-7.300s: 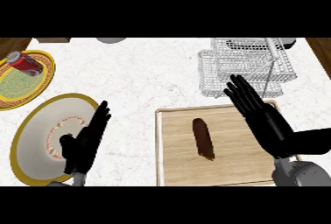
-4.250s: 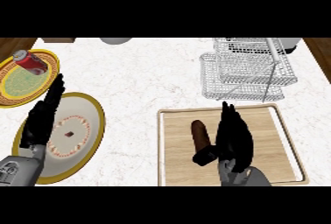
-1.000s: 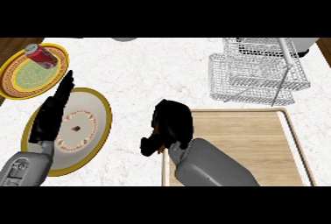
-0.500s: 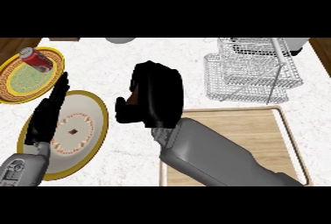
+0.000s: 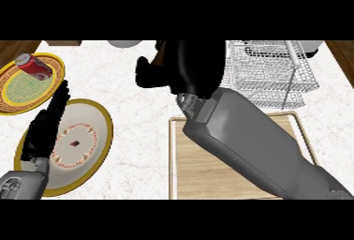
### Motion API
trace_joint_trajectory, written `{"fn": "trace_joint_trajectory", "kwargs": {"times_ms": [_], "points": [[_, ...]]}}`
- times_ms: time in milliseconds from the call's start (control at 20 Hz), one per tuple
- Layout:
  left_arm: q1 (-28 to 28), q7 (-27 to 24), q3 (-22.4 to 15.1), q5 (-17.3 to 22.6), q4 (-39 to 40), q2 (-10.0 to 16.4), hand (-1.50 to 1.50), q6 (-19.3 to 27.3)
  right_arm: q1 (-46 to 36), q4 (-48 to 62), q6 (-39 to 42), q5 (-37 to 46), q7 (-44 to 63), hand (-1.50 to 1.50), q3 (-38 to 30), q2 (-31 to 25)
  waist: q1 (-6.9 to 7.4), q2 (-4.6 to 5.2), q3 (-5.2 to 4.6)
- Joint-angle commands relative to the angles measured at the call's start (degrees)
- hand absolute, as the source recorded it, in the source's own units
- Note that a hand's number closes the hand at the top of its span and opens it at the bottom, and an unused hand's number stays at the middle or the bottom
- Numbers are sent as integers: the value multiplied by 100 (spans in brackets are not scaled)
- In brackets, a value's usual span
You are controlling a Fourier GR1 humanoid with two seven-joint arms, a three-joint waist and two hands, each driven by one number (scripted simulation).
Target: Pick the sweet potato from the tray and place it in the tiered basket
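My right hand [image 5: 185,63] is raised above the counter, just left of the wire tiered basket [image 5: 271,70]. Its fingers are curled shut round the sweet potato [image 5: 160,50]. Only a thin brown sliver of the potato shows at the hand's upper left; the rest is hidden. Behind my grey right forearm lies the wooden tray [image 5: 190,173], and no potato lies on its visible part. At the left, my left hand [image 5: 45,129] rests open, fingers straight, over the edge of a plate.
A white plate with a gold rim [image 5: 86,140] lies at the lower left. Behind it is a yellow plate [image 5: 21,89] bearing a red can [image 5: 34,68]. A grey round object [image 5: 124,43] shows at the counter's far edge.
My right hand closed on the sweet potato on the tray, lifted it, and has moved up and right toward the basket. The left hand has stayed over the plate.
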Motion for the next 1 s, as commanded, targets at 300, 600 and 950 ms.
{"fn": "trace_joint_trajectory", "kwargs": {"times_ms": [300, 600, 950], "points": [[65, 134, 94, -44, -307, -11, 0, -220, -342, 861, 573, -342, -887, 150, -1128, -330, 78, 36, 1], [-59, 92, 157, -143, -92, -112, 0, -136, -147, 1225, 797, 323, -1141, 150, -891, -927, 27, 33, 0], [-150, 201, 27, -363, 14, -433, 0, 88, -338, 2077, 1042, 560, -1993, 150, -1249, -1846, 22, 42, 2]]}}
